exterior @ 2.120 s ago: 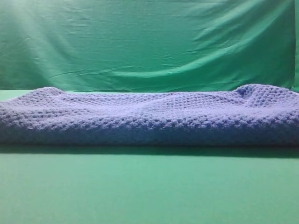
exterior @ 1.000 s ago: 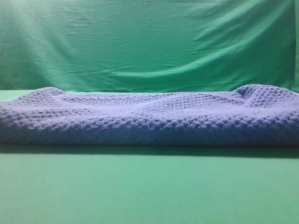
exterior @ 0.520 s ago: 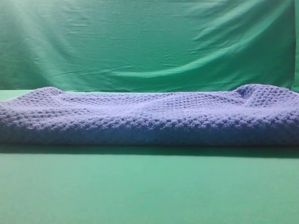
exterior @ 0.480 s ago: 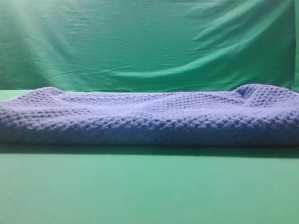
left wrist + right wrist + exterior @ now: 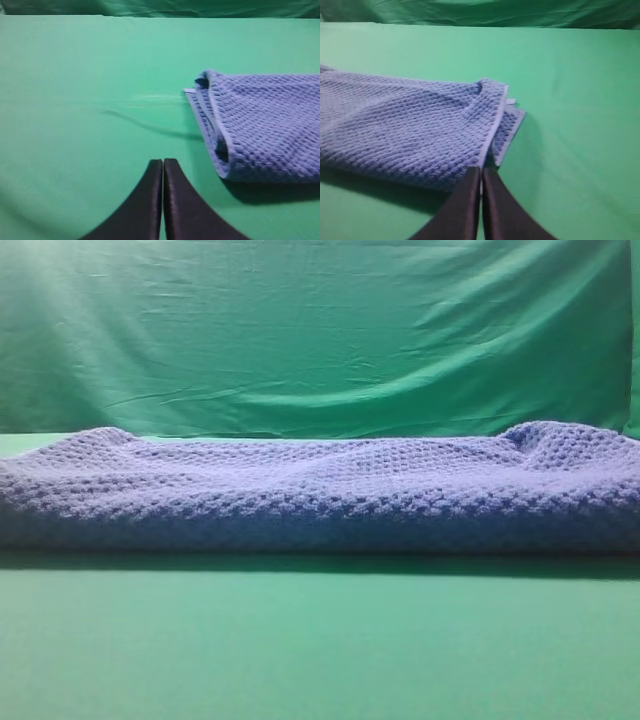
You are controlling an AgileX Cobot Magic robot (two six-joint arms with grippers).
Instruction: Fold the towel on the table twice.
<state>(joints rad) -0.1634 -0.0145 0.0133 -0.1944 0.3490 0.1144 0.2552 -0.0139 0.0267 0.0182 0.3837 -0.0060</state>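
We see the towel (image 5: 320,495) lying already doubled across the middle of the surface (image 5: 320,650). Left jaws (image 5: 163,172) and right jaws (image 5: 481,180) are pressed together, empty, presumably staged near its ends.

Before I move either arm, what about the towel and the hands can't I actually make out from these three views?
- Towel ends: cut off by both side edges in the exterior high view.
- Left hand and right hand: absent from the exterior view; wrist views show only shut fingertips.
- Towel's far edge: hidden behind its own bulk in the exterior view.
- Layer count: stacked edges show at the left end and right end, too blurred to count.
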